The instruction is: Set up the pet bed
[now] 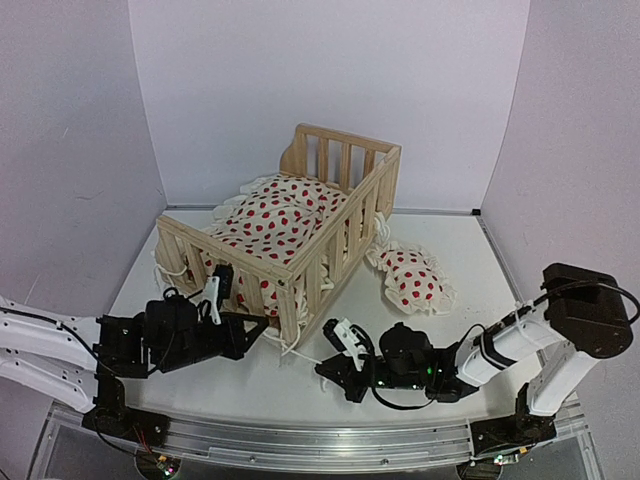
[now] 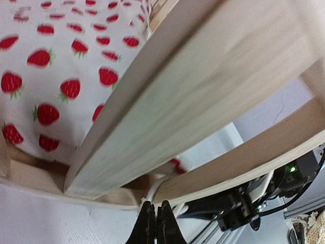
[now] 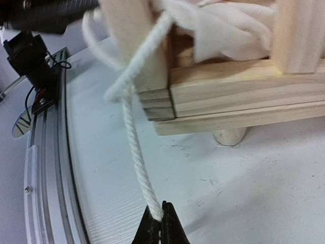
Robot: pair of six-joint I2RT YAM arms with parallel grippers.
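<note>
The pet bed (image 1: 232, 250) is seen standing on the white table (image 1: 480, 260), left of centre and turned at an angle, with its tall slatted end toward the back wall. The strawberry-dotted cushion (image 1: 272, 218) is laid inside the pine frame, and its white ruffles are showing past the left side. A small matching pillow (image 1: 410, 278) is left lying on the table just beside the bed's right rail, outside the frame.

Down at the near corner, both arms are brought in low. The left pincer (image 1: 258, 335) is held right up against the corner post (image 1: 288, 310). In its wrist view the fingertips (image 2: 148, 223) are pressed together just beneath the bottom rail, with something white close by. Whether anything is caught between them cannot be told.

The right pincer (image 1: 328, 370) is set low over the table, a little to the right of that same corner. In its wrist view it is clamped on a white tie string (image 3: 133, 142). The string is drawn taut from the tips up to the corner post, where it is looped against the wood. A short round foot (image 3: 229, 136) is seen under the frame, resting on the table.
</note>
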